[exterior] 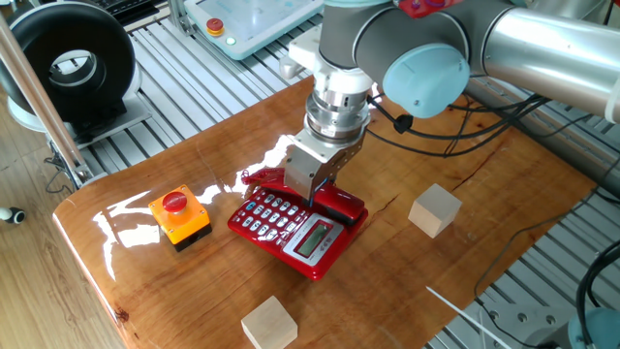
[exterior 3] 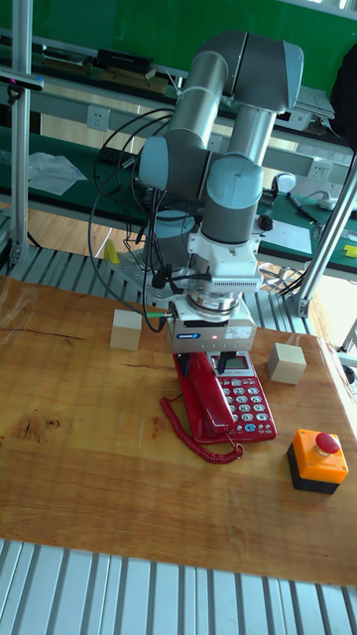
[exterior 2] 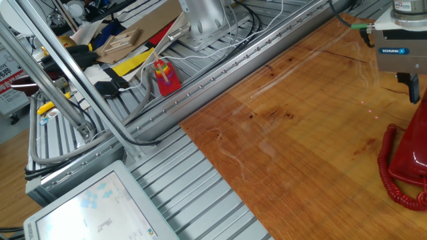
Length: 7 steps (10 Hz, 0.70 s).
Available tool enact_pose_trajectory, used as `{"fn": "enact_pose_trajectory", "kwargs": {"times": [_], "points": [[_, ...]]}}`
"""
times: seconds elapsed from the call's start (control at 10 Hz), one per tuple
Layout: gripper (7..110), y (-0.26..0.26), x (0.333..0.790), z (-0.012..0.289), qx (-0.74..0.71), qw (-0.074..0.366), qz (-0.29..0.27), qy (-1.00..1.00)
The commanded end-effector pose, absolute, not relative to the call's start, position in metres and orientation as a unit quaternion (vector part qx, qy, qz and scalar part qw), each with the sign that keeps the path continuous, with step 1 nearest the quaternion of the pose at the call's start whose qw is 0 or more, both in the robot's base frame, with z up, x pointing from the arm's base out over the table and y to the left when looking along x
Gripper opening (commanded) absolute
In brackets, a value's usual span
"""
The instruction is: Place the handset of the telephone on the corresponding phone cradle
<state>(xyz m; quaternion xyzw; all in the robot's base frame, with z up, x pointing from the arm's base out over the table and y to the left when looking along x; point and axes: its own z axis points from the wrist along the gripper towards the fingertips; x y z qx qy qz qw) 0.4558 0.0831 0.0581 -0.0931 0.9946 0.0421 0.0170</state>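
Note:
The red telephone (exterior: 283,225) sits mid-table with its keypad and grey screen facing up. Its handset (exterior: 341,206) lies along the far side of the base, over the phone cradle, which it hides. In the tall fixed view the handset (exterior 3: 203,397) runs down the left side of the telephone (exterior 3: 250,402). My gripper (exterior: 312,197) hangs just above the middle of the handset, open, with one finger on each side and nothing held. It is also in the tall fixed view as the gripper (exterior 3: 209,357). The other fixed view catches only one finger (exterior 2: 413,87) above the red handset end (exterior 2: 408,153).
An orange box with a red round button (exterior: 179,215) stands left of the phone. One wooden cube (exterior: 434,209) lies to the right and another (exterior: 268,323) near the front edge. The coiled cord (exterior 3: 196,437) loops on the table beside the base.

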Motion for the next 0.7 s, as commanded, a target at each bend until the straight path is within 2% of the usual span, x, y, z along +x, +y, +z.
{"fn": "enact_pose_trajectory", "kwargs": {"times": [0.0, 0.6], "points": [[66, 0.0785, 0.4595, 0.0609, -0.086, 0.024, 0.034, 0.995], [66, 0.0838, 0.4681, 0.0570, -0.079, 0.024, 0.037, 0.996]]}}
